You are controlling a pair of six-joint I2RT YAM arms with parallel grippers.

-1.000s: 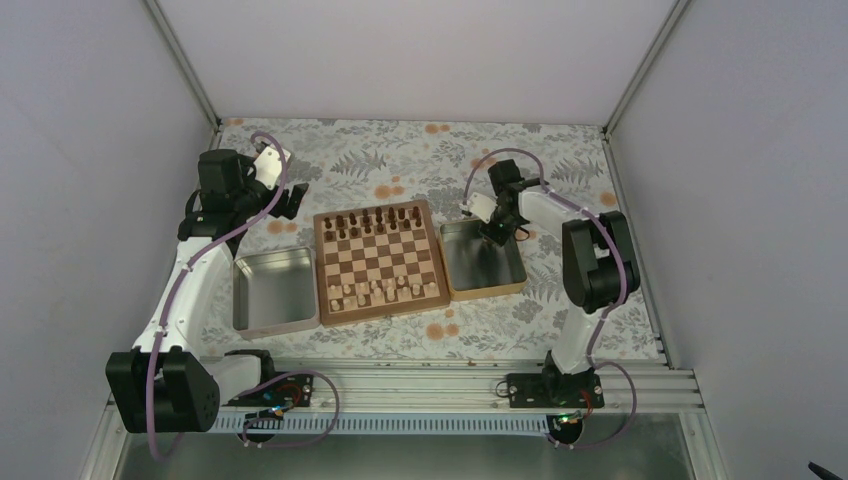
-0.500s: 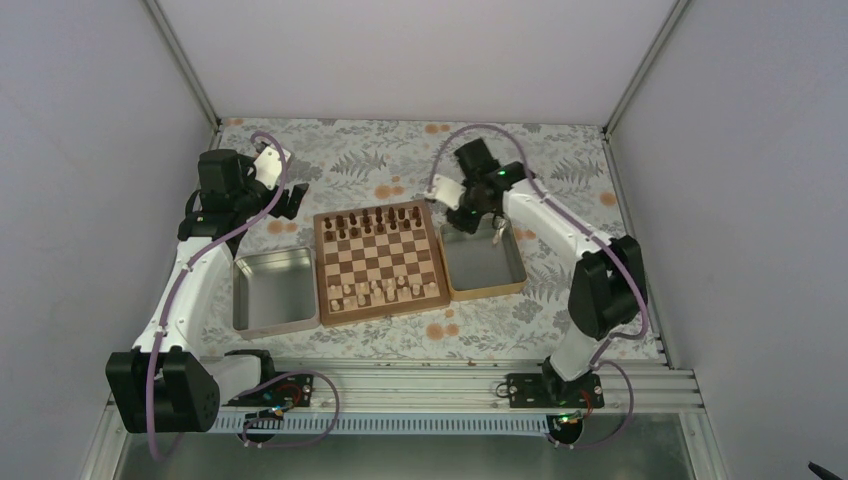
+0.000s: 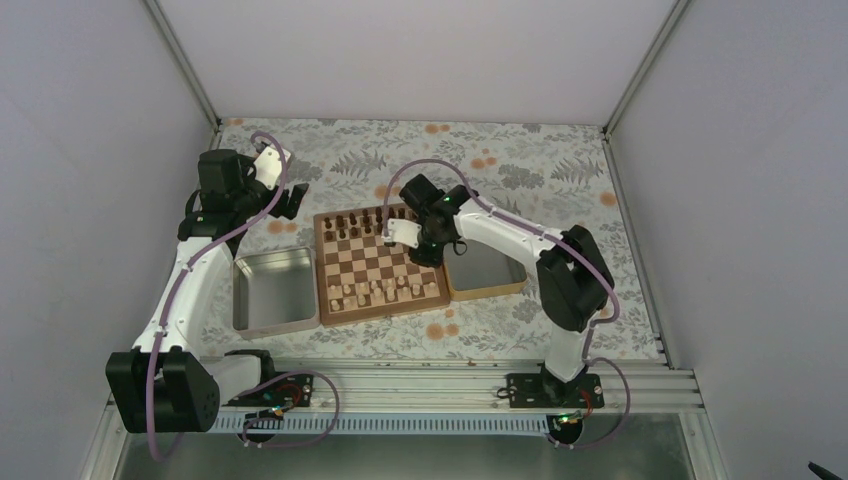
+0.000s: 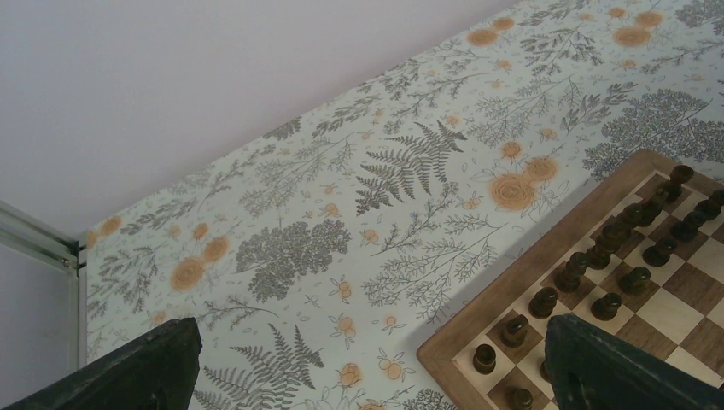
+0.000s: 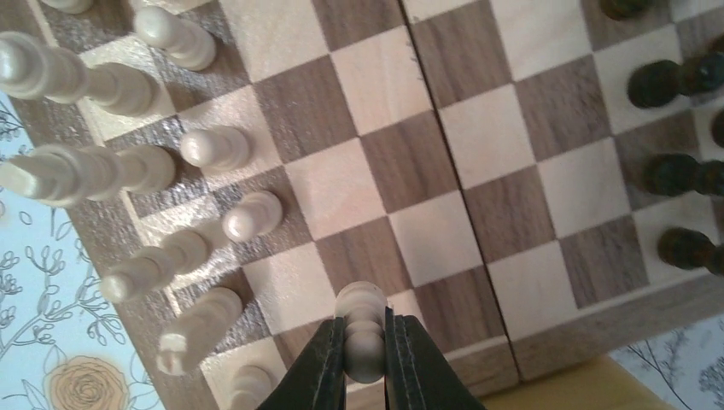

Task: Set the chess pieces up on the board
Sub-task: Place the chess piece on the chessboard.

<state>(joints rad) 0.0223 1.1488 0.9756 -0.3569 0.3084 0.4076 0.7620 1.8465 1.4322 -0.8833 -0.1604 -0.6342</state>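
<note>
Swinging left off the wooden-rimmed tray (image 3: 490, 290) since a second ago, my right arm (image 3: 500, 232) had carried its right gripper (image 5: 365, 340) over the board (image 3: 322, 270), which lay directly beneath the claw. Its jaws were clamped on one pale pawn (image 5: 362, 318), with the other pale chess pieces (image 5: 213, 147) standing to the claw's left and the dark pieces (image 5: 674, 81) to its right. My left gripper (image 3: 290, 200) hung beside the board's far corner, jaws spread apart on nothing.

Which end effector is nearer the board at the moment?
Right. The right end effector is above the board, gripping a pale piece; the left end effector hangs off its far-left corner, over the floral table cover.
</note>
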